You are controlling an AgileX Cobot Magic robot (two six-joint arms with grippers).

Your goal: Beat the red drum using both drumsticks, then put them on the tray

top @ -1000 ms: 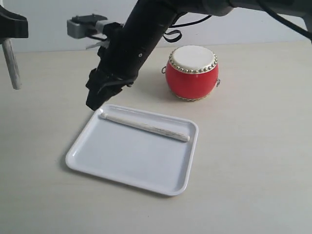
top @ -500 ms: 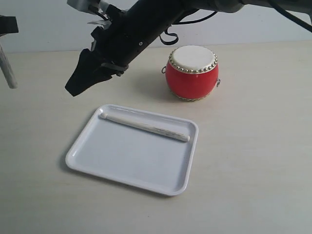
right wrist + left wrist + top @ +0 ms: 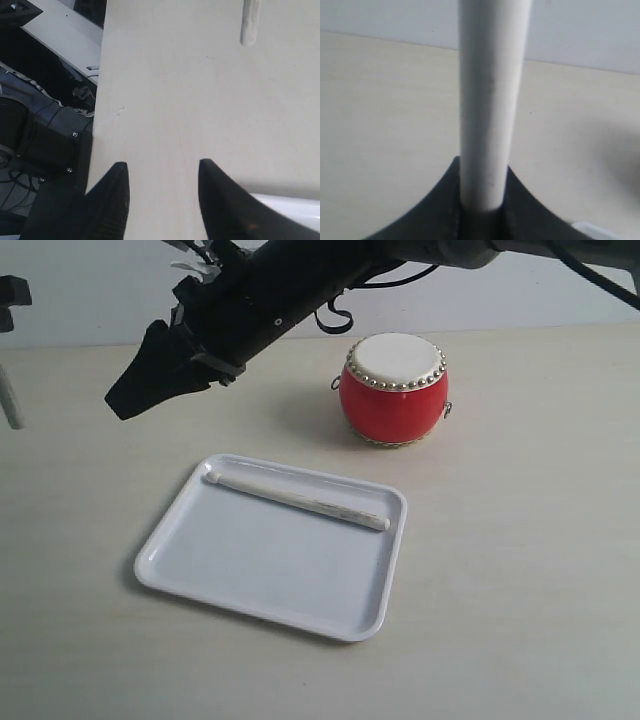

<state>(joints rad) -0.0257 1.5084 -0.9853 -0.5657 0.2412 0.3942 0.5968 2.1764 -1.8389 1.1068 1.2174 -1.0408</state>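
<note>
The red drum (image 3: 393, 390) stands upright on the table beyond the tray. One drumstick (image 3: 297, 501) lies loose along the far side of the white tray (image 3: 262, 575). My right gripper (image 3: 125, 400) reaches across to the left and hangs above the table beyond the tray's far left corner. In the right wrist view it (image 3: 160, 170) is open and empty. My left gripper (image 3: 10, 300) is at the far left edge, shut on the other drumstick (image 3: 9, 400), which hangs down. The left wrist view shows that drumstick (image 3: 490, 100) clamped in the left gripper (image 3: 482, 172).
Pale tabletop (image 3: 520, 540) lies around the tray and drum. In the right wrist view the table's edge (image 3: 100, 75) borders dark equipment (image 3: 40, 135), and a corner of the tray (image 3: 285, 204) and the held drumstick's end (image 3: 249, 22) show.
My right gripper has lifted from the tray's far left corner and swung up and left, open. The left gripper with its drumstick has drifted left toward the frame edge. The tray's drumstick stays put.
</note>
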